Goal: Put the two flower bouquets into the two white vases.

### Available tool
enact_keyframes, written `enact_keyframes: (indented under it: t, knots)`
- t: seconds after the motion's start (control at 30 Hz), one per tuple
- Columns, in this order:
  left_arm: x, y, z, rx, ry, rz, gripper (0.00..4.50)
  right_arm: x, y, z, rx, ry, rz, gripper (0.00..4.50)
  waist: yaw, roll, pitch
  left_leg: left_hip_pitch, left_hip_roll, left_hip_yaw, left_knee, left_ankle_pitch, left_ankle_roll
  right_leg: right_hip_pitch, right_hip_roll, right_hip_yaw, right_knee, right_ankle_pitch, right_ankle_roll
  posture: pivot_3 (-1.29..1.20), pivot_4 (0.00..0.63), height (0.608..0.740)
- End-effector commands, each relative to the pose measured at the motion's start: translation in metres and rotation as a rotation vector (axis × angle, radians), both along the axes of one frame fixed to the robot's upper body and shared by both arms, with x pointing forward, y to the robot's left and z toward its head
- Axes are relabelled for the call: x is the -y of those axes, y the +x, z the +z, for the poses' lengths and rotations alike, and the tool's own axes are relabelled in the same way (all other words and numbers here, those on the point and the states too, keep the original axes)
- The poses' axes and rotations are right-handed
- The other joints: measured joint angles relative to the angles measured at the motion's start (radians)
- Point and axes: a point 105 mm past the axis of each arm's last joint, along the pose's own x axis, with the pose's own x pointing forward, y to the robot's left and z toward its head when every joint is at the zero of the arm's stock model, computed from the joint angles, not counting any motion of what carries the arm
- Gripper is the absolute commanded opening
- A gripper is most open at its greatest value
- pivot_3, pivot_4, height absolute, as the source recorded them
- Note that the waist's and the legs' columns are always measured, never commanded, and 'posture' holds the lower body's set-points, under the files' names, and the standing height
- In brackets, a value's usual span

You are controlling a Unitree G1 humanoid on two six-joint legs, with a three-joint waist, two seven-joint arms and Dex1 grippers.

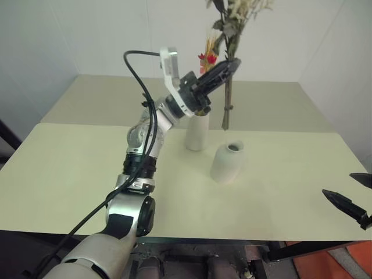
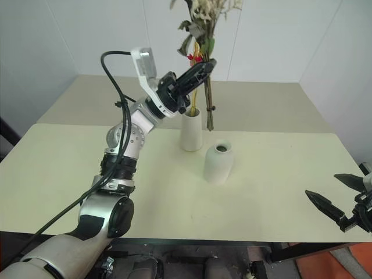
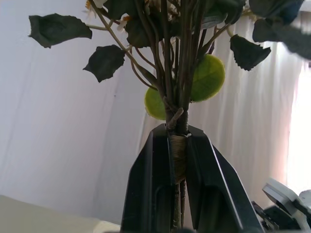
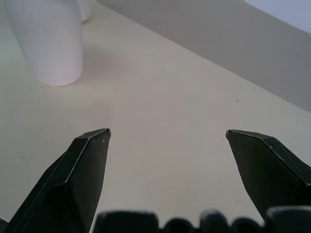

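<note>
The bushy bouquet of pale cream blossoms and green leaves [image 1: 232, 23] hangs upright above the cream surface [image 1: 70, 174], its stems clamped in the left pincer [image 1: 224, 70] just behind the short, rounded white ceramic vase [image 1: 228, 163]. The slim yellow-orange bunch with red flowers [image 1: 210, 55] stands in the tall tapered white vase [image 1: 196, 132]. The right pincer [image 2: 334, 197] hovers with fingers wide apart, empty, near the surface's right edge.

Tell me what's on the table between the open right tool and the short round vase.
Nothing: in the right eye view, bare cream tabletop runs from the right tool to the short round vase.
</note>
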Motion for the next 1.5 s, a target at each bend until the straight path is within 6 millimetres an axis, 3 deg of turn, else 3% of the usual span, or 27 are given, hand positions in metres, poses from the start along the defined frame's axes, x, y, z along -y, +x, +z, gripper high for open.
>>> enact_keyframes:
  t: [0.03, 0.7, 1.27, 1.3, 1.5]
  knots:
    - [0.008, -0.009, 0.01, 0.087, -0.005, -0.031, 0.09, 0.0, -0.003, 0.016, 0.081, -0.049, -0.026, 4.5, 0.001, 0.0, 0.0, 0.0, 0.0, 0.0, 0.0, 0.0, 0.0, 0.0, 0.0, 0.0, 0.0, 0.0, 0.0, 0.0, 0.15, 0.74]
    - [0.026, -0.001, -0.014, 0.05, -0.052, -0.089, 0.09, 0.0, -0.003, 0.026, 0.14, -0.063, -0.076, 4.5, 0.005, 0.0, 0.0, -0.001, 0.0, -0.001, 0.0, 0.0, 0.0, 0.0, 0.0, 0.0, 0.0, 0.0, 0.0, 0.0, 0.15, 0.74]
    - [0.034, 0.006, -0.05, 0.049, 0.043, -0.041, 0.09, 0.0, -0.001, 0.023, 0.147, -0.064, -0.087, 4.5, 0.005, 0.0, 0.0, -0.001, 0.0, -0.001, 0.0, 0.0, 0.0, -0.001, 0.0, 0.0, 0.0, 0.0, 0.0, 0.0, 0.15, 0.74]
    - [0.034, 0.005, -0.052, 0.058, 0.046, -0.04, 0.83, 0.0, -0.001, 0.023, 0.146, -0.064, -0.087, 4.5, 0.005, 0.0, 0.0, -0.001, 0.0, -0.001, 0.0, 0.0, 0.0, 0.0, 0.0, 0.0, -0.001, 0.0, 0.0, 0.0, 0.15, 0.74]
    - [0.032, -0.002, -0.062, 0.128, 0.147, -0.058, 2.71, 0.002, 0.0, 0.023, 0.137, -0.073, -0.088, 4.5, 0.005, 0.0, 0.0, -0.001, 0.0, -0.001, 0.0, 0.0, 0.0, 0.0, 0.0, 0.0, 0.0, 0.0, 0.0, 0.0, 0.15, 0.74]
